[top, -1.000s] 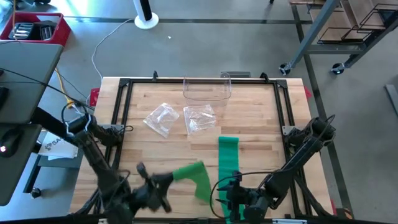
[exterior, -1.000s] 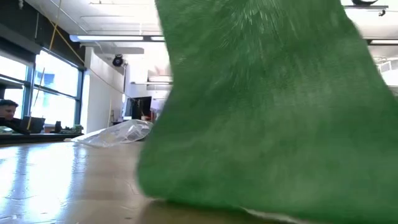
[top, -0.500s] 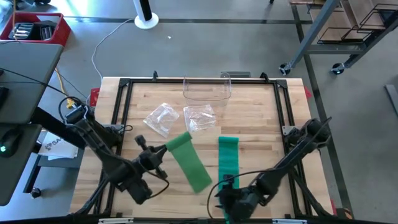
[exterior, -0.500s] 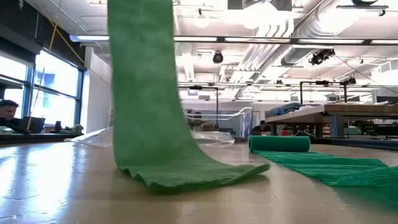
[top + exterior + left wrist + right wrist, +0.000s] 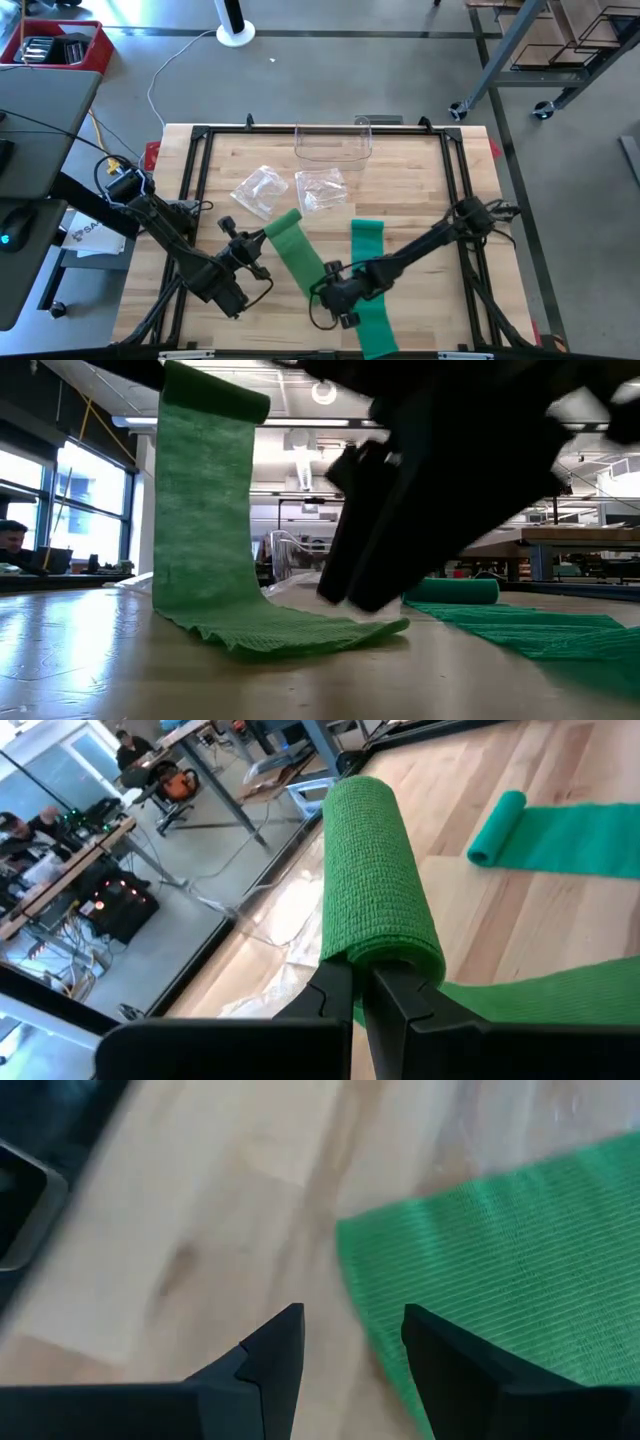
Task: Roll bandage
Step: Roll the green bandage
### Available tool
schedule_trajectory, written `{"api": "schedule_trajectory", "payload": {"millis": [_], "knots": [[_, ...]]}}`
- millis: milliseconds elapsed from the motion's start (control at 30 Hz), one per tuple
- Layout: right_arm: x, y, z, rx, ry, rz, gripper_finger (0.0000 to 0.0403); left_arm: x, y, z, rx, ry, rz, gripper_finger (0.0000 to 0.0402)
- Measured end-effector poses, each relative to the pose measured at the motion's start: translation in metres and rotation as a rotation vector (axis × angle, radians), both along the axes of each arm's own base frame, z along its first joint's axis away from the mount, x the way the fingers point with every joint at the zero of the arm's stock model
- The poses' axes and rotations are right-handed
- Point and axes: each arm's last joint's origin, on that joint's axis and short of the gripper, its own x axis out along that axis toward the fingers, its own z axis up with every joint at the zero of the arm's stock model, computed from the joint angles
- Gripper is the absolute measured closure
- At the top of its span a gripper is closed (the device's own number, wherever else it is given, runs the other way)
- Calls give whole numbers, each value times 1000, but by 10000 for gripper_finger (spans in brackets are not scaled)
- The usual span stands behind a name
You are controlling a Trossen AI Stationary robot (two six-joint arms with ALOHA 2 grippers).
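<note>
A green bandage [image 5: 303,258] slants across the table's middle. Its rolled end [image 5: 378,890] is raised, with my left gripper [image 5: 262,238] shut on it. From there the strip [image 5: 205,510] hangs down, and its free end [image 5: 300,632] lies flat on the wood. My right gripper [image 5: 350,1342] is open just above the table at that free end [image 5: 500,1250], one finger over the bare wood and one over the strip's edge. A second green bandage [image 5: 368,270] lies unrolled to the right, its rolled end [image 5: 450,590] toward the far edge. My left gripper pinches the near end of the bandage's roll [image 5: 385,955] between its two shut fingers, coming about level from the table's left. The roll runs on along the fingers, lifted clear. The strip hangs slack below it down to the table.
Two crumpled clear plastic bags [image 5: 258,190] [image 5: 322,190] lie beyond the bandages. A clear plastic container [image 5: 333,143] stands at the far edge. A black frame [image 5: 200,180] borders the tabletop. Bare wood lies at the near left.
My left gripper has carried the rolled end from the near edge toward the far edge, turning as it went; the strip has swung round and now runs from far left to near right. My right gripper has come down and leftward from the second bandage to the strip's free end.
</note>
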Motion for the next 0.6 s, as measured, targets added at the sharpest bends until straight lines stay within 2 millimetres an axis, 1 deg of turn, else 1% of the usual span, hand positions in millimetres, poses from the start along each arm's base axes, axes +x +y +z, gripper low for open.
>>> {"api": "schedule_trajectory", "payload": {"millis": [100, 167, 267, 367, 433, 467, 533, 600], "knots": [[5, -7, -10, -22, 15, 2, 241, 0, -1, 0, -8, -5, 0, 401], [7, -10, -14, -20, 22, 1, 254, 1, -1, 0, -9, -7, -3, 401], [9, -9, -21, -20, 30, 5, 293, 1, -1, 0, -8, -5, -6, 401], [8, -8, -28, -8, 50, 5, 346, 1, -1, 0, -9, -5, -5, 401], [6, -4, -28, 16, 65, 8, 383, 1, -1, 0, -8, -4, -5, 401], [5, -2, -24, 32, 67, 14, 393, 1, -1, 0, -8, -4, -5, 401], [2, 2, -17, 48, 81, 1, 394, 1, -1, 0, -1, 8, -9, 401], [-5, 8, -6, 62, 112, 3, 394, 1, -1, 0, 5, 20, -10, 401]]}}
